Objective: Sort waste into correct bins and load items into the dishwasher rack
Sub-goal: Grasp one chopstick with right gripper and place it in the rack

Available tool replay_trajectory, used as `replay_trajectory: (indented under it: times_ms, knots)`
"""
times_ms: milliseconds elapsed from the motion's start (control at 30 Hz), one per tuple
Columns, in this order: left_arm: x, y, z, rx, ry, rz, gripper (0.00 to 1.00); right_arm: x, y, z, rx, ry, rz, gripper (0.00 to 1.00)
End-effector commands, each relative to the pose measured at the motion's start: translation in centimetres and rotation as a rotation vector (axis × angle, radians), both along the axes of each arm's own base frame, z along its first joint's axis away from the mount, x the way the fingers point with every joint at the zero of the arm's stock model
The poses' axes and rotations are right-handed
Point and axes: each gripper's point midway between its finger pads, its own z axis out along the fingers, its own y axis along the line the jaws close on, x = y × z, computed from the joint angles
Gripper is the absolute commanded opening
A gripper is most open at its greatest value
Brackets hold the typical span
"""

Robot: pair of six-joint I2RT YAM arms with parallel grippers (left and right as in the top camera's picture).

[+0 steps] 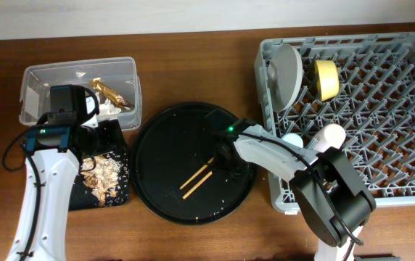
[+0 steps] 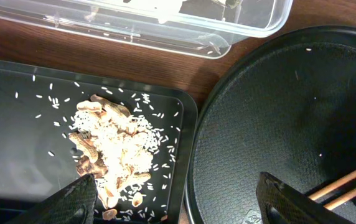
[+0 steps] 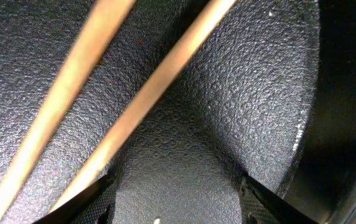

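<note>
My right gripper (image 1: 226,156) (image 3: 175,205) is open and low over the round black tray (image 1: 193,163), at the upper end of the wooden chopsticks (image 1: 199,177) (image 3: 147,106). One stick runs past its left finger. My left gripper (image 1: 97,138) (image 2: 178,208) is open and empty above the right edge of the shallow black tray (image 1: 84,199) (image 2: 16,124), which holds food scraps (image 1: 104,172) (image 2: 112,152). The clear box (image 1: 40,80) (image 2: 165,28) holds the gold foil wrapper (image 1: 113,93) and white tissue (image 1: 106,109). The grey rack (image 1: 381,145) holds the plate (image 1: 286,72), the yellow bowl (image 1: 326,78) and two pale cups (image 1: 292,140) (image 1: 332,134).
The round black tray (image 2: 290,106) (image 3: 228,93) lies between the black tray and the rack, with a few crumbs on it. The chopsticks' tips show in the left wrist view (image 2: 346,186). My right arm crosses the rack's front left corner. A black cable loops at the table's left edge (image 1: 11,152).
</note>
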Motion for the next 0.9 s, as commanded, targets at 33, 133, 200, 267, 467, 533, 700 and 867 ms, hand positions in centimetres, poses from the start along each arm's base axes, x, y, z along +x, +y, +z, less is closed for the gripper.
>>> replay_trajectory:
  times_ms: [33,133,200,267,467,533,700,867]
  knots:
    - [-0.1,0.2,0.3,0.002,-0.009,0.017,0.81,3.3,-1.1,1.3,-0.011,-0.057,0.048,0.65]
    - [-0.1,0.2,0.3,0.002,-0.009,0.017,0.81,6.7,0.6,6.5,0.048,-0.157,0.124,0.66]
    - [-0.1,0.2,0.3,0.002,-0.009,0.017,0.81,6.1,2.0,6.5,0.053,-0.161,0.15,0.67]
    - [-0.1,0.2,0.3,0.002,-0.009,0.017,0.81,4.4,1.9,4.2,0.022,-0.102,0.111,0.67]
    - [-0.1,0.2,0.3,0.002,-0.009,0.017,0.81,1.8,1.1,-0.3,0.001,-0.058,0.101,0.71]
    - [-0.1,0.2,0.3,0.002,-0.009,0.017,0.81,1.6,1.0,-1.0,0.003,-0.061,0.101,0.72]
    - [-0.1,0.2,0.3,0.002,-0.009,0.017,0.82,-0.4,-0.5,-1.0,-0.052,0.025,0.099,0.26]
    - [-0.1,0.2,0.3,0.002,-0.008,0.017,0.82,0.0,0.0,0.7,-0.016,0.006,0.095,0.04]
